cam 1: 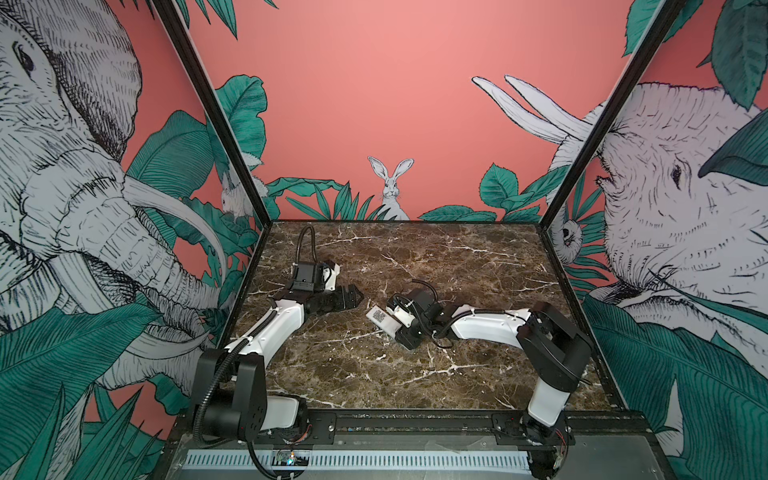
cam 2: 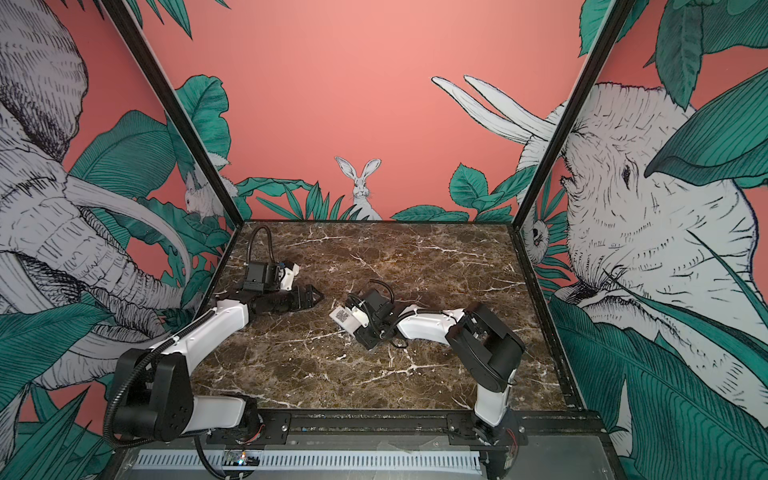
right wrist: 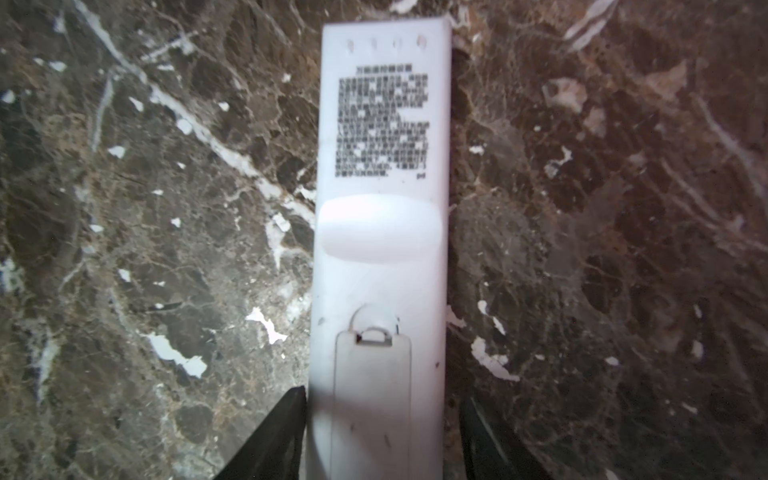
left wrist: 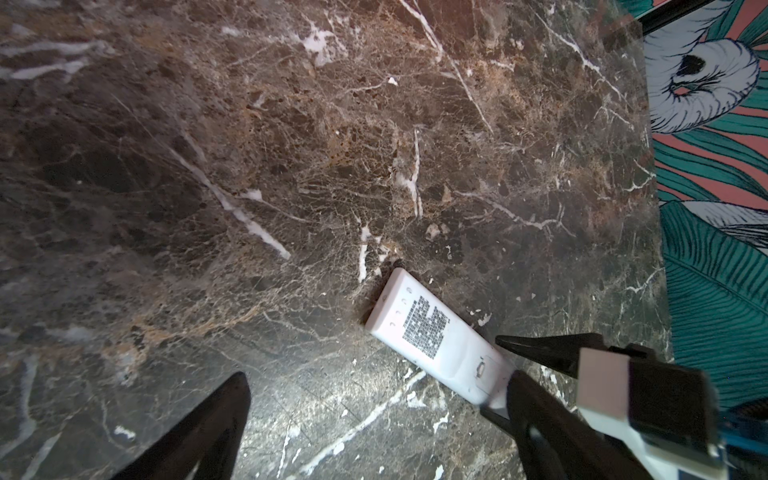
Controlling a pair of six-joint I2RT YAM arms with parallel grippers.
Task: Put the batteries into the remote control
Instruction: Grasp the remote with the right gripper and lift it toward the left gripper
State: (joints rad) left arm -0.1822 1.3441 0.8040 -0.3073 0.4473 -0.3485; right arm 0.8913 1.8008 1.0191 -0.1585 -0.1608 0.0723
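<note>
The remote control [cam 1: 379, 316] [cam 2: 343, 316] lies flat on the marble table with its plain white back up. Printed text shows on that back, and the battery cover [right wrist: 374, 374] sits in place. My right gripper [right wrist: 382, 397] straddles the cover end of the remote [right wrist: 382, 249]. One finger touches a long edge and the other stands a little off the opposite edge, so it is open. My left gripper [cam 1: 354, 296] [left wrist: 380, 376] hangs above the table to the left of the remote [left wrist: 428, 328], open wide with only bare table between its fingers. The batteries are out of view.
The marble tabletop [cam 1: 457, 270] is bounded by black frame posts and printed walls at the back and both sides. Both arm bases sit on the black rail [cam 1: 415, 424] along the front edge.
</note>
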